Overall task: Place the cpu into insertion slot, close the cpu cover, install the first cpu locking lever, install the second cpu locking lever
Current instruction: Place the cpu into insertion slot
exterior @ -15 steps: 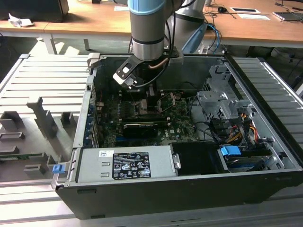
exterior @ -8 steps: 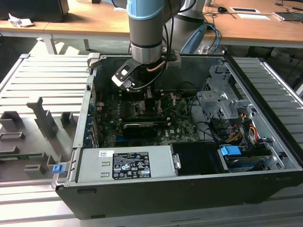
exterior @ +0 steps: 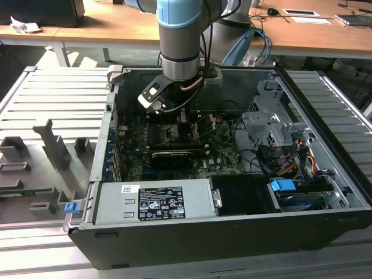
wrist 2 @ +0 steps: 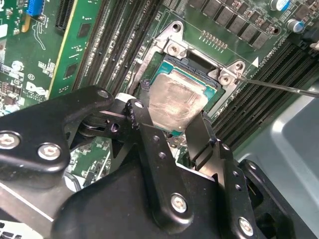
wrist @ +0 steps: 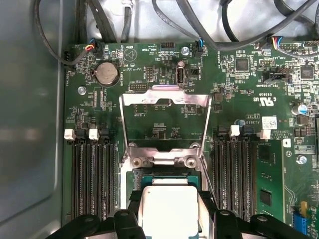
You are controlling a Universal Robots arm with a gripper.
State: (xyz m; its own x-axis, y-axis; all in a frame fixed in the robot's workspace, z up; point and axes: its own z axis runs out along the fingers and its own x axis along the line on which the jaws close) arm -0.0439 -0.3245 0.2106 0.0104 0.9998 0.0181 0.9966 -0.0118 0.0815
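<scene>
Small thin square chip w/ pale silvery-tan metal face, i.e. the cpu (wrist 2: 177, 99), pinched on two opposite edges between the black fingers (wrist 2: 149, 144) of the gripper (wrist 2: 169, 114); jaws drawn in onto it, not spread. Hangs right over the insertion slot (wrist 2: 197, 71), the small dark square socket w/ metal rim. Looks slightly tilted in the second wrist view; can't tell whether touching the socket bed or just above. Beyond the socket, cpu cover (wrist: 164, 95), a thin silvery square metal frame plate w/ big central opening, swung up and open. Thin steel wire locking lever (wrist 2: 279, 87) unlatched, sticking out beside the socket, apart from the chip. Around these: green circuit board (wrist: 234, 107), long black memory slots (wrist: 89, 174) on both flanks. In the exterior view, grey-and-blue arm (exterior: 180, 46) reaching down into the dark open pc case (exterior: 232, 250), approx 12 o'clock from the silver power-supply box (exterior: 157, 200); grey slotted tray (exterior: 40, 145) at 9 o'clock of the case. Judged risks: could bend socket contacts by going in tilted or rotated, cause = skew in the pinch or offset over the rim. Could clip the rim w/ a fingertip. Letting go too high → chip landing cocked. Open cover possibly dropping onto fingers if knocked.
</scene>
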